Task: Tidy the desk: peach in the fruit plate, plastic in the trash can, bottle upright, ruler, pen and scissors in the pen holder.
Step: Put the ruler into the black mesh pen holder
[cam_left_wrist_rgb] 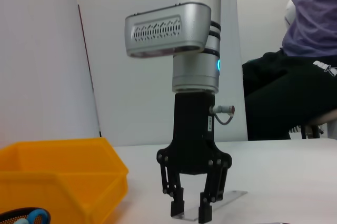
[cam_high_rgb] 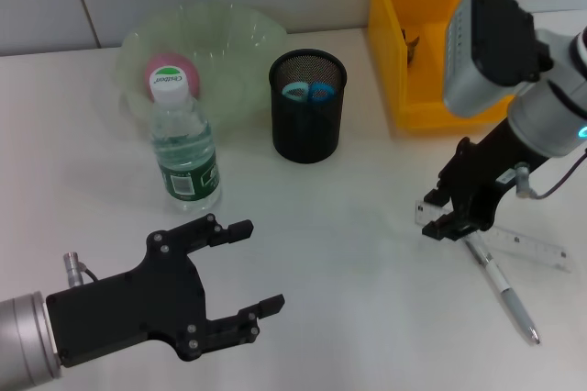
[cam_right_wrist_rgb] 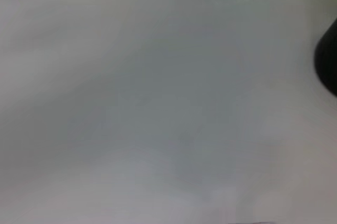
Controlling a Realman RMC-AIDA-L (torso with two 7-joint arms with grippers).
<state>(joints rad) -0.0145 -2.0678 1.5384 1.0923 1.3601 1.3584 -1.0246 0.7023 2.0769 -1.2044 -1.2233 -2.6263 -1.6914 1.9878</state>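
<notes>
Right now the right gripper (cam_high_rgb: pixel 449 223) is down at the desk (cam_high_rgb: pixel 339 253), well to the right of the holder (cam_high_rgb: pixel 307 106), fingers (cam_left_wrist_rgb: pixel 176 207) closed w/ tips gripping the near end of the ruler (cam_high_rgb: pixel 527 246). Ruler is clear plastic, so judged light, stiff, thin and slippery; hard to get under, so best taken across its narrow width near the end, or tipped up on an edge first. Pen (cam_high_rgb: pixel 506 297) lies just beside it, its upper end under or against the ruler (can't tell which) and close to the fingertips, so a careless pinch could have caught both; pen looks light and round, prob. rolls if nudged, grip mid-barrel. Holder is black mesh, w/ blue scissors (cam_high_rgb: pixel 308 91) handles showing inside. Left of the holder stands the bottle (cam_high_rgb: pixel 183 148), upright, white cap, green label; print on cap and label too small to read. Behind the bottle, peach (cam_high_rgb: pixel 170 72) sits in the clear plate (cam_high_rgb: pixel 229 51). Yellow bin (cam_high_rgb: pixel 431 42) is right of the holder, something dark inside, can't make it out. Left gripper (cam_high_rgb: pixel 261 267) hovers in front of the bottle, fingers wide apart, holding nothing. Ruler markings not legible. Remaining per the layout: ruler and pen into the holder.
</notes>
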